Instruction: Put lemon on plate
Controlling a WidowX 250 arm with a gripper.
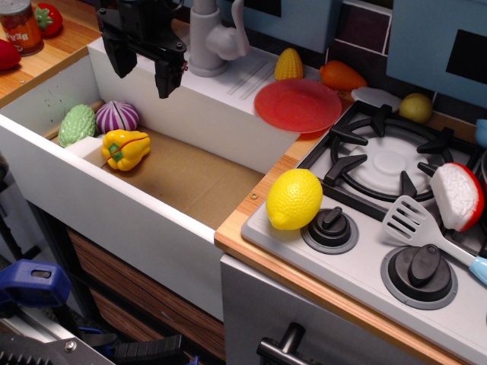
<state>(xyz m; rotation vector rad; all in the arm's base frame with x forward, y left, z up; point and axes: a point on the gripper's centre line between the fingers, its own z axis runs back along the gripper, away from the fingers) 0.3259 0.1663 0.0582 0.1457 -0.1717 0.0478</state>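
The lemon [294,199] lies at centre frame on the front left corner of the toy stove [365,251], just beside the wooden table [251,247] edge, its nubbed tip pointing lower left. Just right of it sits a black knob [330,225], close enough to nearly touch; a second knob [419,272] sits further right, with a grey spatula [426,232] lying above it. The black burner grate [388,156] fills the stove's upper part, and a red-and-white toy [459,196] rests on its right side.

The plate [298,105] lies above the lemon in the frame, on the rear ledge of the sink [175,163], overlapping the sink's right wall. Behind it stand a yellow corn cob [288,65] and an orange carrot [342,75]; a small white dish [375,96] and a dull yellow-green fruit [415,108] sit to its right. A grey faucet [213,42] rises left of the plate.

The claw [142,72] hangs at upper left over the sink's back rim, well apart from the lemon and left of the plate, its two dark fingers spread apart and holding nothing. Below it in the basin lie a yellow bell pepper [125,149], a purple onion [117,117] and a green vegetable [77,125].

The plate's top is bare. Open room runs between lemon and plate across the sink's right corner and the wooden strip.
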